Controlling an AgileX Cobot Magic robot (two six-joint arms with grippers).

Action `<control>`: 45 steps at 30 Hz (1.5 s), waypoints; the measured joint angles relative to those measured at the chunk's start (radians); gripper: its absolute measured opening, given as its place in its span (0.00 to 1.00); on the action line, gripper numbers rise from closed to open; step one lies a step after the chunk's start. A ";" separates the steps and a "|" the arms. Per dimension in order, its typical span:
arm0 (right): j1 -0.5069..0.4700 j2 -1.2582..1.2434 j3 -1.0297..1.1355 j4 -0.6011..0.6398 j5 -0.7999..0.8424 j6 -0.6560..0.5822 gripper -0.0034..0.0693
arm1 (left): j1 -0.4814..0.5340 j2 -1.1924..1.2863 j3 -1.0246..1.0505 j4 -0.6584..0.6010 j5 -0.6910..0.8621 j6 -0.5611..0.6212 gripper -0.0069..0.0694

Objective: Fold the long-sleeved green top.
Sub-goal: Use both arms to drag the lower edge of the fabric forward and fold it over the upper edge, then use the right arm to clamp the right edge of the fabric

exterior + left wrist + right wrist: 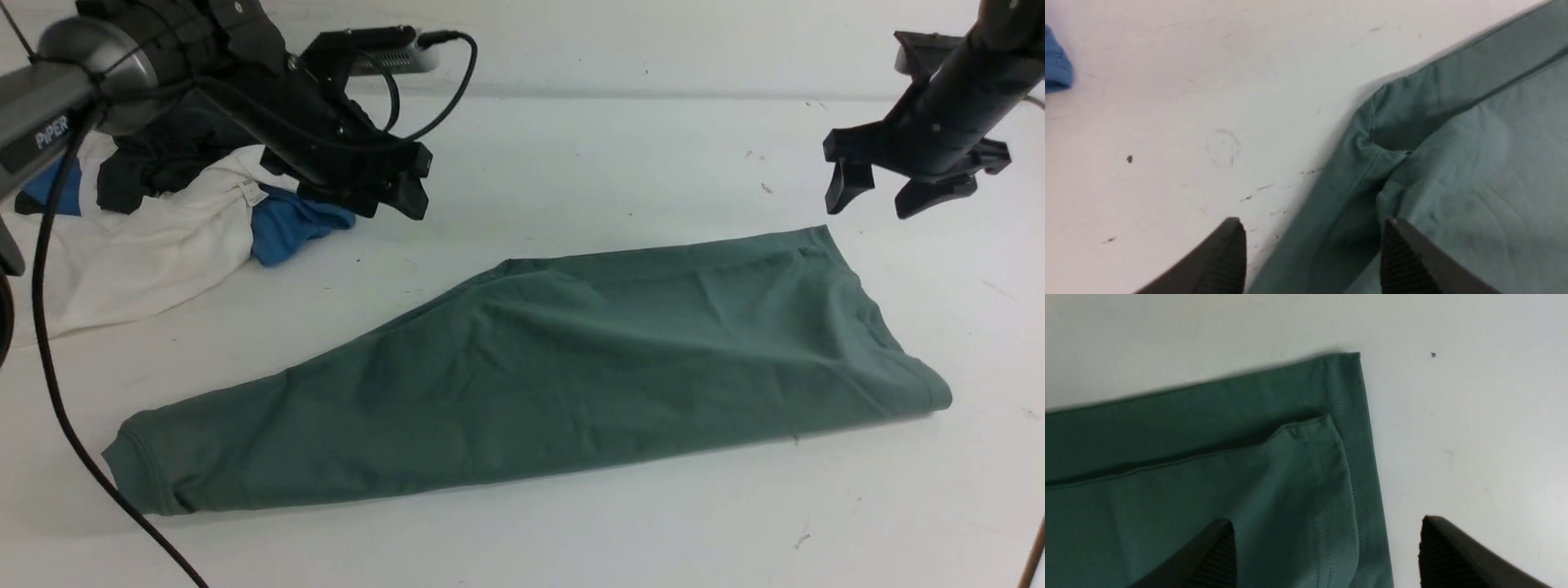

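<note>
The green long-sleeved top (555,359) lies on the white table, folded lengthwise into a long band from front left to back right. A cuffed end lies at the front left and the hem at the right. My left gripper (400,184) hangs open and empty above the table, behind the top's far left edge. In the left wrist view its fingers (1224,257) straddle a folded edge of the top (1453,163). My right gripper (894,189) is open and empty above the top's far right corner. The right wrist view shows that hemmed corner (1343,388) between the fingers (1453,555).
A pile of other garments sits at the back left: a white one (147,245), a blue one (290,224) and a dark one (163,159). A black cable (57,384) hangs down the left side. The blue cloth edge shows in the left wrist view (1057,69).
</note>
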 joint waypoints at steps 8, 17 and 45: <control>0.000 0.128 0.000 0.062 0.002 -0.008 0.75 | -0.001 0.021 -0.010 -0.006 0.051 0.002 0.64; 0.000 0.176 -0.041 0.062 0.003 -0.064 0.20 | -0.001 0.043 -0.010 -0.020 0.067 0.002 0.64; -0.017 0.203 -0.261 -0.060 0.001 0.017 0.91 | -0.001 0.045 -0.013 -0.020 0.078 0.010 0.64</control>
